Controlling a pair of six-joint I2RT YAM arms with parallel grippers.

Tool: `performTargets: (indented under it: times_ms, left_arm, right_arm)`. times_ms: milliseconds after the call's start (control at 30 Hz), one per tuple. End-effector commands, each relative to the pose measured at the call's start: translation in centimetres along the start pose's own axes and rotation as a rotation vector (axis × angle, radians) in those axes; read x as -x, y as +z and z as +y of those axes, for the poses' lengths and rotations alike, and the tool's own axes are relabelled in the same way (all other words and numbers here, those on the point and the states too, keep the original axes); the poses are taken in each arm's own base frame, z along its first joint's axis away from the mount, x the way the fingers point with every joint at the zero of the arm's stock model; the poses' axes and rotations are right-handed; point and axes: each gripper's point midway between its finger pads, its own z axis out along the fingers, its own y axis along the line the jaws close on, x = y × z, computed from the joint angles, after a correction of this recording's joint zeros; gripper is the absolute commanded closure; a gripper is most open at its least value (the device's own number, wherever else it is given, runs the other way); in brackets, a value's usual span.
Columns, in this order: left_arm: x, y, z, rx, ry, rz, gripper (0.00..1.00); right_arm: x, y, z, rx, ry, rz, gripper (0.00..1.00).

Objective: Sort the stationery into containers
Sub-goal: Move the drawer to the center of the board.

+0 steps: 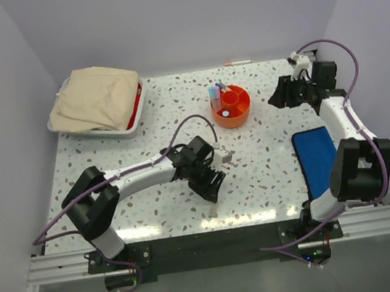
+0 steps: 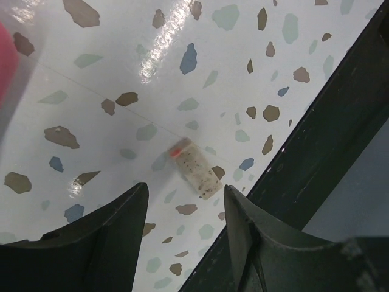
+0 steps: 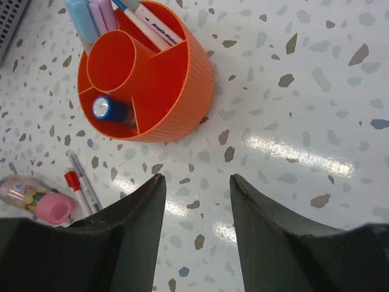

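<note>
The orange tub [image 1: 231, 107] stands mid-table; in the right wrist view [image 3: 159, 85] it holds pink and blue markers [image 3: 91, 13], two white pens [image 3: 153, 25] and a blue-capped item [image 3: 107, 108]. A clear tube with a pink cap [image 3: 35, 198] and thin pens [image 3: 81, 181] lie in front of the tub. My right gripper [image 3: 196, 179] is open and empty, just right of the tub [image 1: 276, 97]. My left gripper [image 2: 185, 194] is open above a small speckled white eraser with a red end [image 2: 194, 168], near the table's front edge [image 1: 212, 213]. Another pen [image 1: 237, 62] lies at the far edge.
A beige cloth bundle [image 1: 96, 98] fills a white tray [image 1: 135, 121] at the back left. A flat blue mat [image 1: 315, 161] lies at the right beside the right arm. The dark front rail [image 2: 328, 140] runs close in front of the small eraser. Walls enclose three sides.
</note>
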Motion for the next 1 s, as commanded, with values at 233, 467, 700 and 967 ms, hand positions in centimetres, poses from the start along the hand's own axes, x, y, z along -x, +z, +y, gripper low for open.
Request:
performTargets:
  times_ms: [233,467,700,967]
  left_arm:
    - [0.3,2.6,-1.7,0.003,-0.046,0.033,0.5]
    - [-0.7,4.7,-2.2,0.033,-0.035,0.093,0.53]
    - [-6.6,5.7,-1.2,0.177,0.026,0.213,0.69]
    - [-7.5,6.0,1.2,0.31,0.225,0.222,0.69]
  right_arm:
    - [1.3,-2.8,2.2,0.008,0.026,-0.096,0.5]
    - [0.3,-3.8,3.0,0.013,-0.019,-0.107,0.5]
    - [-0.3,-4.5,3.6,0.02,-0.021,-0.113,0.5]
    - [-0.9,-4.5,3.6,0.022,-0.021,-0.101,0.5]
